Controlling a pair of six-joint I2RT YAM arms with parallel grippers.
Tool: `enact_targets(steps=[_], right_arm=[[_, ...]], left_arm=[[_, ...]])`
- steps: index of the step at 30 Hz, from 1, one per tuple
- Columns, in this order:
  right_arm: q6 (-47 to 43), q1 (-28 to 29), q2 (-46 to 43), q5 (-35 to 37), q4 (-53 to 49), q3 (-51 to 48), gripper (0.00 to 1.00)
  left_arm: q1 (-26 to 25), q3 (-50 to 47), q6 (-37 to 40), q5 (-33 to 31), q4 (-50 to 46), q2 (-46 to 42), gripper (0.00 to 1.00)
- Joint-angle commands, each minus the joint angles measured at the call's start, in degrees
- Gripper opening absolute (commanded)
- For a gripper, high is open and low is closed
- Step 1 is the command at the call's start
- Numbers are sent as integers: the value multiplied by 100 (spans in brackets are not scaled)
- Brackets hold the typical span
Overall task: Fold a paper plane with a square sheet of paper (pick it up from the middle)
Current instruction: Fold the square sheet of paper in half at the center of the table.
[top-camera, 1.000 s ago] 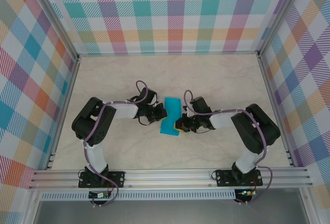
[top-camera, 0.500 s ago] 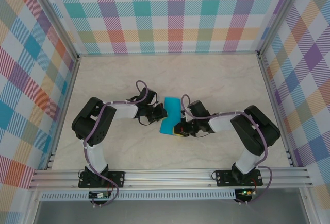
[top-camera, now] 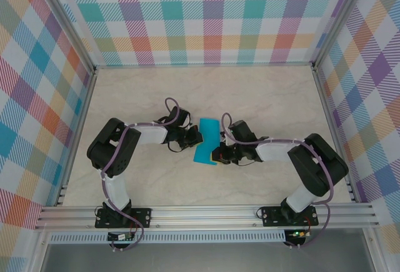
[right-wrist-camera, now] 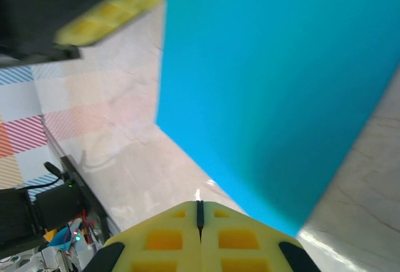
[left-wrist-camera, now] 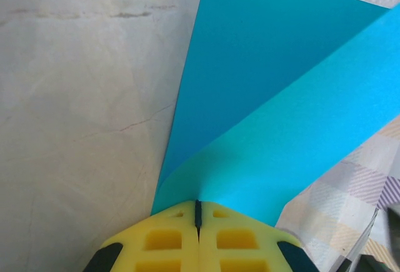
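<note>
Left gripper (top-camera: 199, 136) sits at the left edge of the square sheet of paper (top-camera: 207, 139), pads clenched on the doubled-over teal layers (left-wrist-camera: 269, 128). Right gripper (top-camera: 215, 154) is at the sheet's near right corner, fingers pressed together; whether they pinch paper, cannot tell.

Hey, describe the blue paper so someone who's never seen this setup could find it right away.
On the pale marble table ringed by plaid walls, find where the left fingers and right fingers nearly meet. The square sheet of paper sits between them: a narrow strip, plain solid teal-blue, unlike the checked walls.
</note>
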Motion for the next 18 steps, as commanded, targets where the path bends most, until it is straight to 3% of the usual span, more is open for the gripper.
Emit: enact_targets(steps=[1, 11, 18], right_arm=[[-95, 27, -89, 187, -140, 306, 4], [-11, 27, 505, 158, 314, -96, 4], [-215, 27, 458, 374, 13, -169, 3]], left_arm=[[-75, -113, 99, -59, -532, 229, 0], [-75, -88, 108, -59, -550, 258, 0], [-75, -63, 134, -49, -576, 256, 0]])
